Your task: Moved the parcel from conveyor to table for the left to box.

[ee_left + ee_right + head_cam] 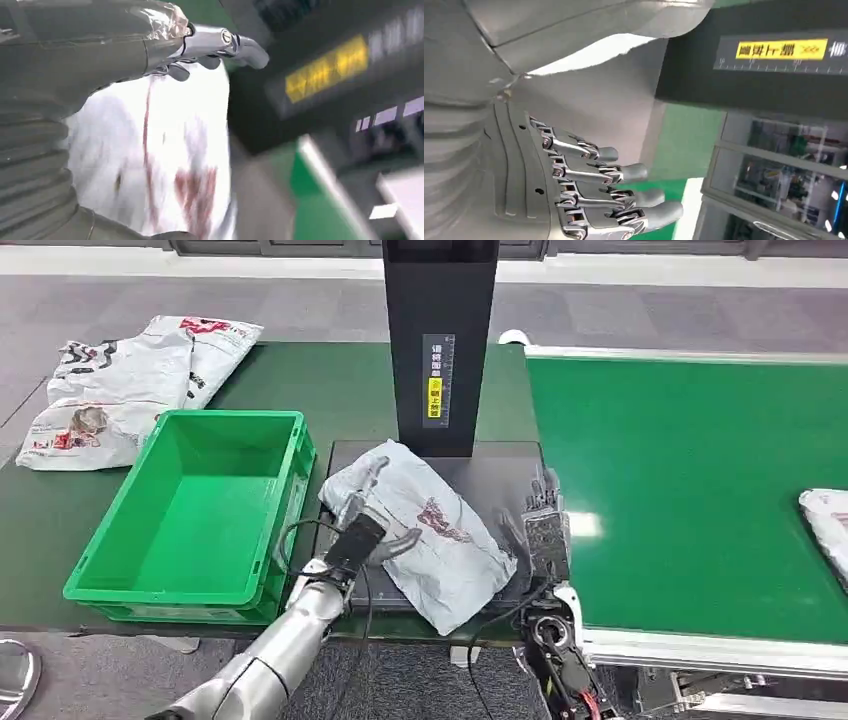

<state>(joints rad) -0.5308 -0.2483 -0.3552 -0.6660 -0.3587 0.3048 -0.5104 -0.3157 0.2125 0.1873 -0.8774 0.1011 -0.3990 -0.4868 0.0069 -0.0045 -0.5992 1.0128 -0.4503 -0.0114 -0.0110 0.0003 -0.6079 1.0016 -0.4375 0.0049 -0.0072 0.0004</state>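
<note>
The crumpled white plastic parcel with red print [425,530] lay on the dark flat platform [500,472] at the foot of the black upright scanner post [438,340], between the empty green plastic crate [200,515] and the green conveyor belt [690,490]. The left hand [362,532] was moving over the parcel's left part with fingers [220,42] spread over it, though whether it gripped the plastic could not be told. The right hand [545,525] stood released just beside the parcel's right edge, fingers [624,172] straight and apart; 2 more white printed mailer bags [120,385] lay behind the crate, and another parcel [828,520] sat on the belt's far right.
</note>
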